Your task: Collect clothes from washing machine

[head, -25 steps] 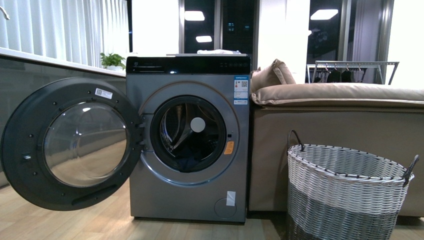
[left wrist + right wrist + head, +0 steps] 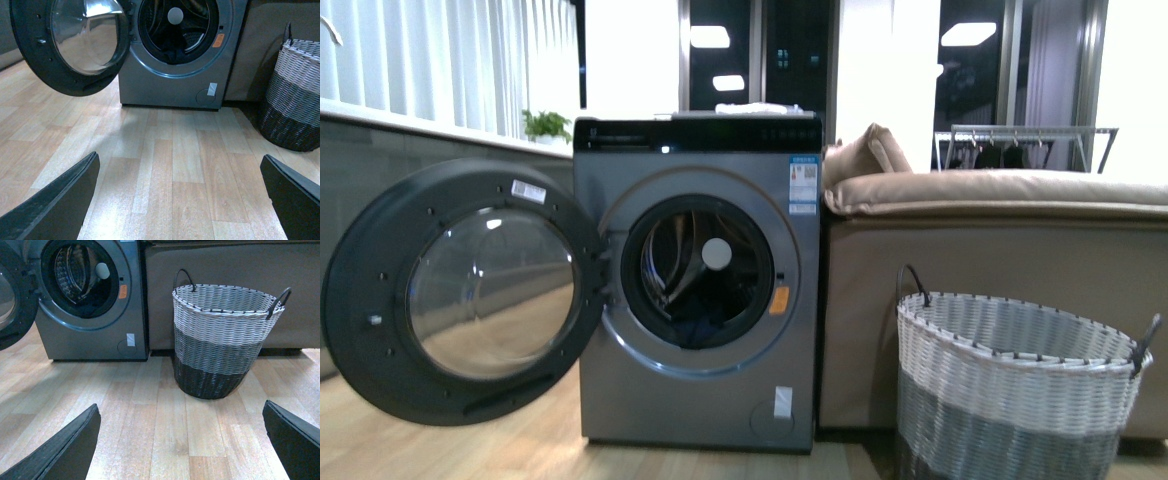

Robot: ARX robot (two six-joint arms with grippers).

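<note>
Where they lie: we spot the clothes (image 2: 692, 330) as a dark blue heap low in the drum (image 2: 670, 255) of the washer (image 2: 620, 400), just behind the mouth. Only a small part shows, the rest is lost in shadow.
Way in: the door (image 2: 460, 290) hangs wide open, well clear of the mouth.
Left gripper (image 2: 179, 156): low over the floor (image 2: 200, 200), well short of the washer, jaws spread wide, nothing between them.
Right gripper (image 2: 181, 404): also low, jaws spread wide and empty, looking at the basket (image 2: 225, 340).
Drop spot: the basket stands near the washer, just beside the sofa (image 2: 1000, 250), mouth up.
Feel: we judge the cloth soft, thin and limp. It will sag, drape and trail rather than keep a shape. Damp or dry, and so how heavy, we cannot tell.
Where to hold: we favour a raised fold or bunch on top of the heap, nearest the mouth. A thick pinch should slip less than a single flat layer.
Watch for: a trailing end catching on the mouth's rim, or a second garment dragging out and dropping on the floor.
</note>
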